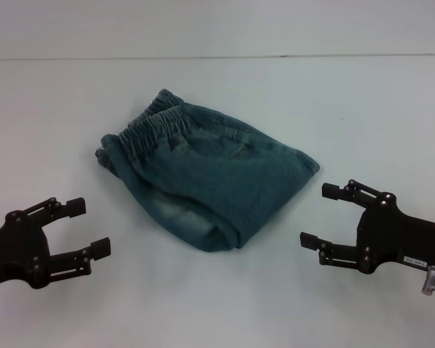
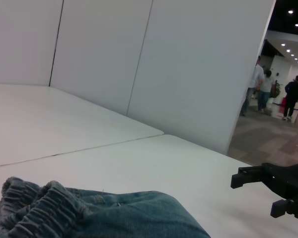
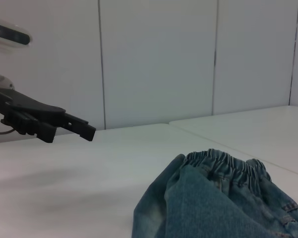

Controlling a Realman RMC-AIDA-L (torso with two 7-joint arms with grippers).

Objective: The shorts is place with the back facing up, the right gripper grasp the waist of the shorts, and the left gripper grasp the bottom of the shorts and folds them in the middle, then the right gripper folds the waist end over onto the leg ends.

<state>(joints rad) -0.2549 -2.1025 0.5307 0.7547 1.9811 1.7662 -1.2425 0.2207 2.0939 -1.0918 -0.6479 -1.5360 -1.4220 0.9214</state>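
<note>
— Where are the shorts found?

— They are laid on the white table, about midway between the two arms, already folded into a compact bundle. The waist is seen on top at the far left of the bundle, its gathered elastic band turned toward the far side of the table. A pale bleached patch is shown on the near edge, and the fold is rounded off at the near right corner.

— Is the cloth touched by anything?

— No. It is lying free, and nothing is held in either gripper.

— How is the left gripper placed?

— It is held low over the table at the near left, apart from the shorts, with its fingers pointed toward them. Its jaws are spread wide, with only air between them.

— And the right gripper?

— It is set at the near right, also apart from the cloth and pointed inward. Its jaws are likewise spread wide and nothing is gripped. A small white label is carried on its body.

— What is seen beyond the table?

— Pale wall panels are shown behind it, and a few people are seen standing in a lit hallway well off.
</note>
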